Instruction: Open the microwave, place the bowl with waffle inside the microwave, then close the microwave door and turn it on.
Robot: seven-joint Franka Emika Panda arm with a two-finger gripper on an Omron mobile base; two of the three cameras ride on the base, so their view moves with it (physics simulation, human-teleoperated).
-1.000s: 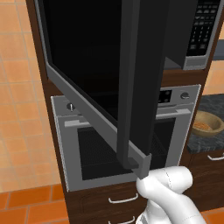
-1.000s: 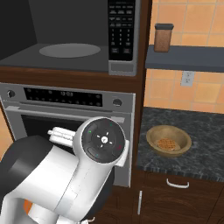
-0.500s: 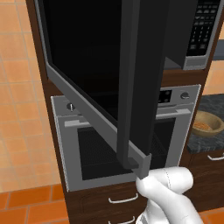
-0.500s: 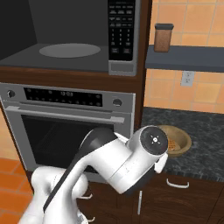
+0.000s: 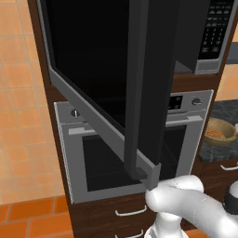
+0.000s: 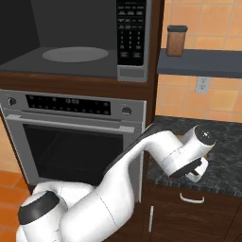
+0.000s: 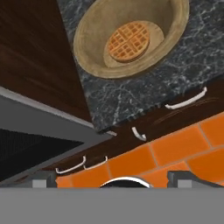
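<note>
The microwave (image 6: 71, 42) stands open, its cavity and glass turntable (image 6: 73, 54) showing. The microwave door (image 5: 93, 60) is swung out wide toward the left base camera, its edge (image 5: 148, 93) facing me. The bowl with waffle (image 7: 131, 37), tan with a round orange waffle inside, rests on the dark stone counter (image 7: 113, 96); it also sits at the right edge of the left base view as the bowl (image 5: 218, 132). My gripper (image 7: 116, 180) hangs above the counter's front edge, short of the bowl, open and holding nothing. My wrist (image 6: 196, 158) reaches over the counter.
The silver oven (image 6: 71, 137) sits under the microwave. A keypad panel (image 6: 131, 30) is at the microwave's right. A brown jar (image 6: 176, 40) stands on a shelf above the counter. Dark cabinet drawers with white handles (image 7: 183, 100) and orange floor tiles (image 7: 175, 148) lie below.
My arm has swung from in front of the oven to the right, out over the counter where the bowl sits. The microwave door has stayed open.
</note>
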